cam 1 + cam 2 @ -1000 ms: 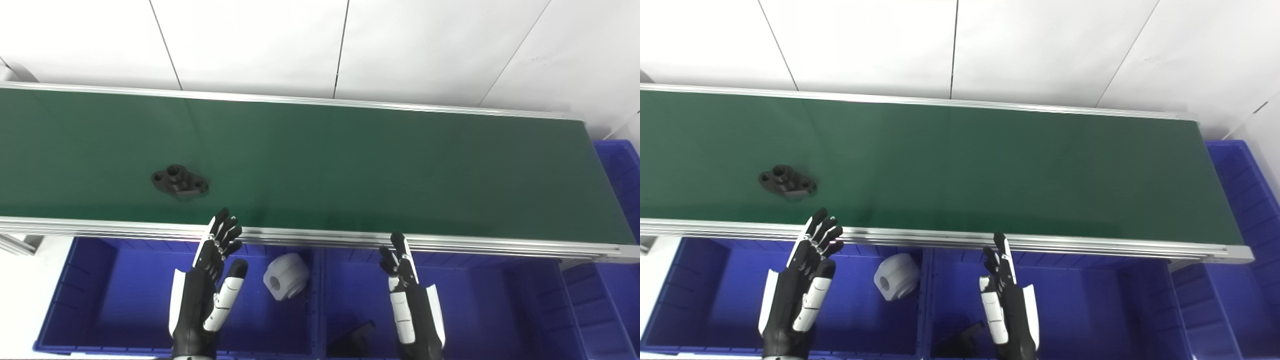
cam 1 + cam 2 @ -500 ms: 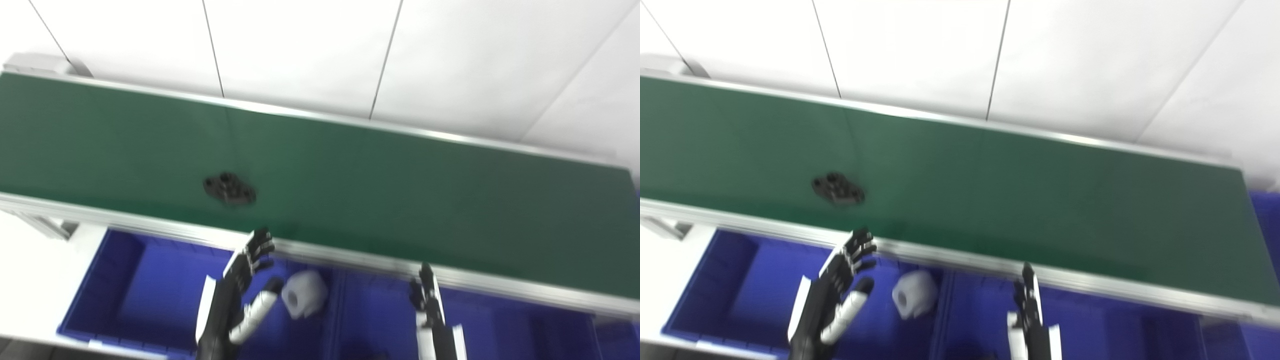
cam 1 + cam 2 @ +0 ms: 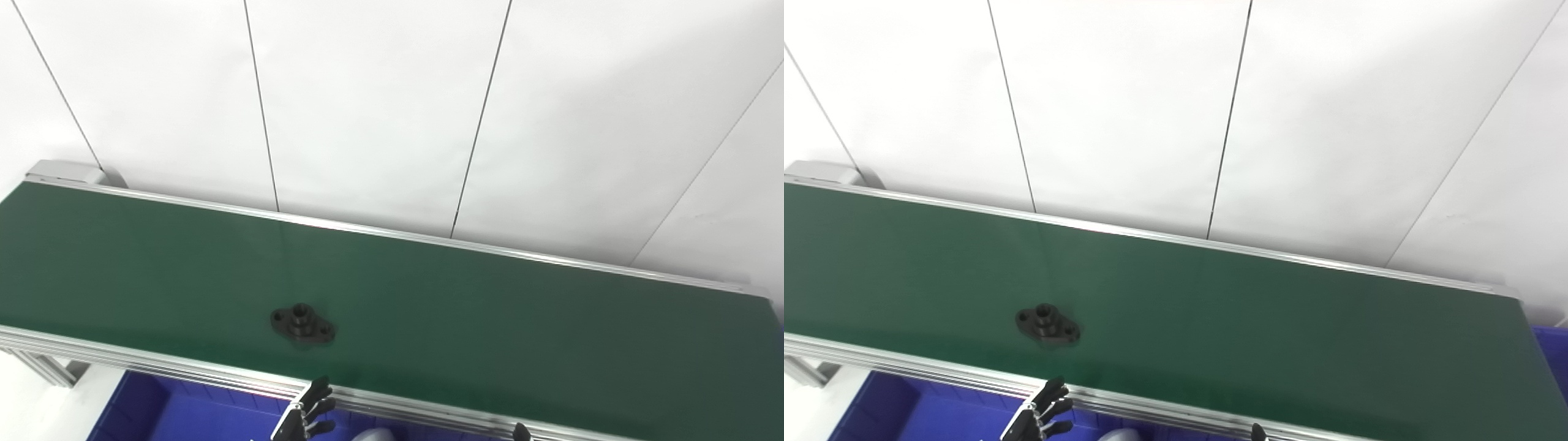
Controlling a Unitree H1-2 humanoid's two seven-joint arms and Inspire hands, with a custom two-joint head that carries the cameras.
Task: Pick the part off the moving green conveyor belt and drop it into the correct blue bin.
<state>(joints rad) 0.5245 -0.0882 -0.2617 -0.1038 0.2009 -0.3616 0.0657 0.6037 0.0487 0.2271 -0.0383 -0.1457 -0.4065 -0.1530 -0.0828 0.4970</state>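
A black flanged part with a raised hub lies on the green conveyor belt, near its front edge; it also shows in the right eye view. My left hand shows only its spread fingers at the bottom edge, just in front of the belt rail and below the part; it holds nothing. My right hand shows only a fingertip at the bottom edge.
The belt's aluminium front rail runs across the bottom. A strip of a blue bin shows below it, with the top of a white part. A white panelled wall stands behind the belt.
The camera has tilted up, so the whole picture has shifted down; bins and hands have slid mostly out of view. The black part has moved a little to the right along the belt.
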